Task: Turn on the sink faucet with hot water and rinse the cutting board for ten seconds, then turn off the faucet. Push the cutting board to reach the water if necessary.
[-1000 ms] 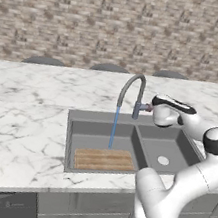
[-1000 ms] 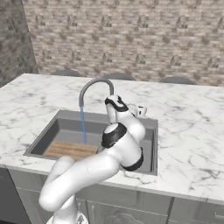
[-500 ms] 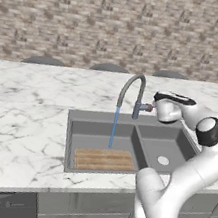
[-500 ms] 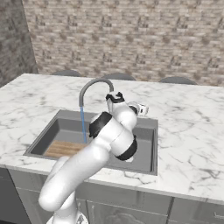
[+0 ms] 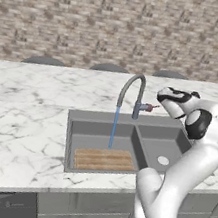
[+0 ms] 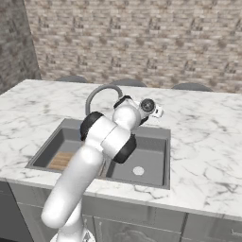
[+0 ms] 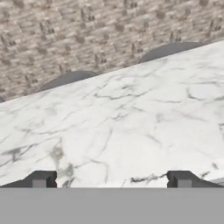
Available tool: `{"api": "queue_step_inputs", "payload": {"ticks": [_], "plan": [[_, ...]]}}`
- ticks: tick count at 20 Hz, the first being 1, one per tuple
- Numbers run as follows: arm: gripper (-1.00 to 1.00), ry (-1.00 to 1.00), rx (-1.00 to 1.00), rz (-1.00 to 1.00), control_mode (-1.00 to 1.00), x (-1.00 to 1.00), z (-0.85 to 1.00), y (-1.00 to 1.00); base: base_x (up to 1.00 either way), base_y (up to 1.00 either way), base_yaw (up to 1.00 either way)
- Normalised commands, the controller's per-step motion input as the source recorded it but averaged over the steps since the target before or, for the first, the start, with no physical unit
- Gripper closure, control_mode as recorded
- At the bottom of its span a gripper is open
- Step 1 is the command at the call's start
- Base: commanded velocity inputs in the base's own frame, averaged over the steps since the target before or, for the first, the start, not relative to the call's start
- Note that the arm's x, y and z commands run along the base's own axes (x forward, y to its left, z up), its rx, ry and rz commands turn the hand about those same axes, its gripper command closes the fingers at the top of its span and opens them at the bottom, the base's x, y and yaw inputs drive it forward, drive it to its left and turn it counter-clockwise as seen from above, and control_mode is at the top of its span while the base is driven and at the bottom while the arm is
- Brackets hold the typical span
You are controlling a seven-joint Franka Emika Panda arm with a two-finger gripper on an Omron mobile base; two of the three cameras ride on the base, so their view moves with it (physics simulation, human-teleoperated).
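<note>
Currently the cutting board (image 5: 104, 160), a light-tan slatted wooden rectangle, lies flat at the near end of the left basin of the sink (image 5: 128, 123). Water (image 5: 114, 127) falls in a thin blue stream from the sink faucet (image 5: 132, 91), landing just behind the board. Beside the faucet's reddish lever, the hand (image 7: 112, 179) is wide open, holding nothing, above the marble worktop (image 5: 24, 111).

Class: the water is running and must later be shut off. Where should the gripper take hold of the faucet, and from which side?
Grip the small reddish-tipped lever low on the sink faucet, approaching from the right, where the gripper is. The lever juts sideways from the stem toward it, offering a free end.
</note>
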Motion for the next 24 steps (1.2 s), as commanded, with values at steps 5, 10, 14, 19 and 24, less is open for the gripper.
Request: {"api": "queue_step_inputs", "payload": {"ticks": [5, 10, 14, 19, 24], "plan": [[-1.00, 0.18, 0.12, 0.08, -1.00, 0.03, 0.07, -0.08, 0.00, 0.00, 0.00], [-1.00, 0.21, 0.08, 0.11, -1.00, 0.02, 0.00, -0.15, 0.00, 0.00, 0.00], [-1.00, 0.20, 0.04, 0.14, -1.00, 0.01, -0.03, -0.18, 0.00, 0.00, 0.00], [-1.00, 0.09, 0.00, 0.14, -1.00, 0.07, -0.12, -0.17, 0.00, 0.00, 0.00], [-1.00, 0.00, 0.00, 0.11, -1.00, 0.24, -0.18, -0.10, 0.00, 0.00, 0.00]]}}
